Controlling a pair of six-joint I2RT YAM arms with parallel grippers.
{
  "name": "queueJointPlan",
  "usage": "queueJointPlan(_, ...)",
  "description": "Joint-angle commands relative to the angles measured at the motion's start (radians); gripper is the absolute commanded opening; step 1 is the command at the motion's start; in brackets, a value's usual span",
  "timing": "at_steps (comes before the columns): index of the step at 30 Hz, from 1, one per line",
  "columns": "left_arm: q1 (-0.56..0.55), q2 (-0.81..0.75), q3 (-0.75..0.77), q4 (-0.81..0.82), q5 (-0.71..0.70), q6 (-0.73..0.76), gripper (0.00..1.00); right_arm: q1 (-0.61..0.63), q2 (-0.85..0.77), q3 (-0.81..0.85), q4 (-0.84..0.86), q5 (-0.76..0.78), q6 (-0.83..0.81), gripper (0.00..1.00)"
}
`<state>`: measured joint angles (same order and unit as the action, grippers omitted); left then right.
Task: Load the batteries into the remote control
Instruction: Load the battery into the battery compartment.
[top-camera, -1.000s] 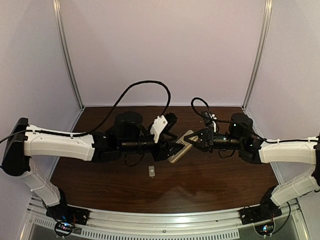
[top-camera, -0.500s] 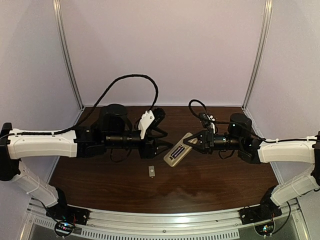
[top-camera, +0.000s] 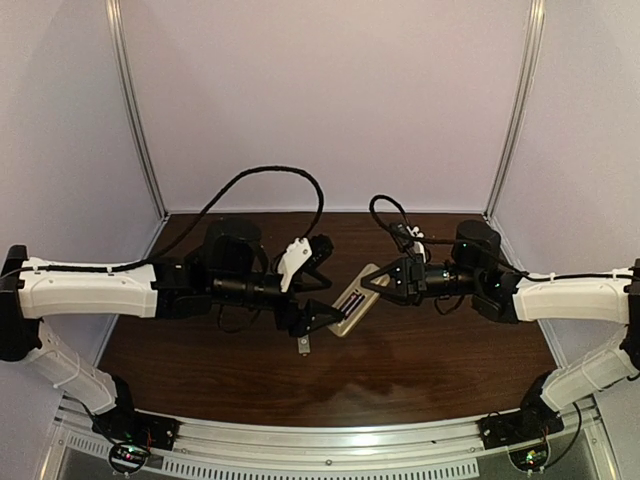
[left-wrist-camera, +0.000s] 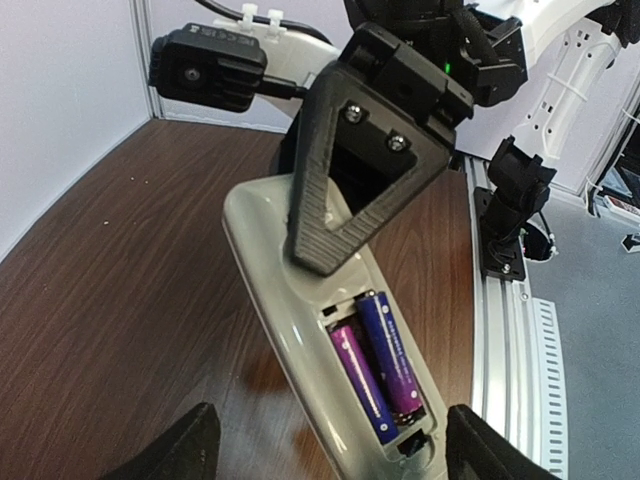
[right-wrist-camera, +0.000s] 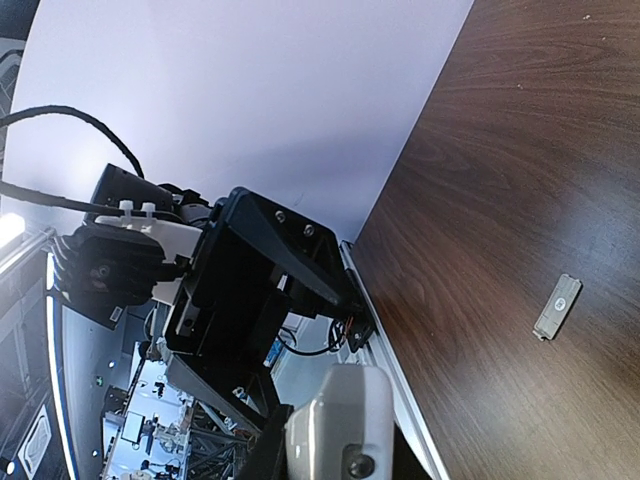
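The remote control (top-camera: 350, 303) hangs above the table with its beige back up, tilted, and my right gripper (top-camera: 376, 285) is shut on its far end. In the left wrist view one black finger (left-wrist-camera: 355, 200) lies across the remote control (left-wrist-camera: 270, 260). Two purple-blue batteries (left-wrist-camera: 378, 365) lie side by side in its open recess. My left gripper (left-wrist-camera: 335, 458) is open, its tips wide apart on either side of the remote's near end and not touching it. The right wrist view shows only the remote's clamped end (right-wrist-camera: 335, 425), with the left gripper (right-wrist-camera: 250, 300) behind it.
A small flat grey-white cover piece (top-camera: 303, 345) lies on the brown table just below the left gripper and also appears in the right wrist view (right-wrist-camera: 557, 306). Pale walls enclose three sides. An aluminium rail (top-camera: 320, 442) runs along the near edge.
My left gripper drew back from the remote, opened wider, then came in again near the cover piece. The right gripper kept its hold, and the remote shifted slightly.
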<state>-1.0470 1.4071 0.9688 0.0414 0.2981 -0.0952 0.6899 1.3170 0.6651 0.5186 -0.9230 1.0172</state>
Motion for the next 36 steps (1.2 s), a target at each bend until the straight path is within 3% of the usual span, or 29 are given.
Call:
queueJointPlan(1, 0.003, 0.019, 0.003, 0.018, 0.026, -0.004, 0.79, 0.014, 0.013, 0.035, 0.001, -0.017, -0.022, 0.0)
queueJointPlan(21, 0.002, 0.086, 0.032, -0.012, -0.011, -0.043, 0.69, 0.046, 0.016, 0.068, -0.046, -0.024, -0.073, 0.0)
queueJointPlan(26, 0.004, 0.049, 0.016, -0.015, -0.03, -0.032, 0.74, 0.046, 0.02, 0.078, -0.09, -0.019, -0.1, 0.0)
queueJointPlan(36, 0.011, -0.114, -0.083, 0.068, -0.057, 0.191, 0.79, 0.048, 0.057, 0.081, -0.163, -0.037, -0.135, 0.0)
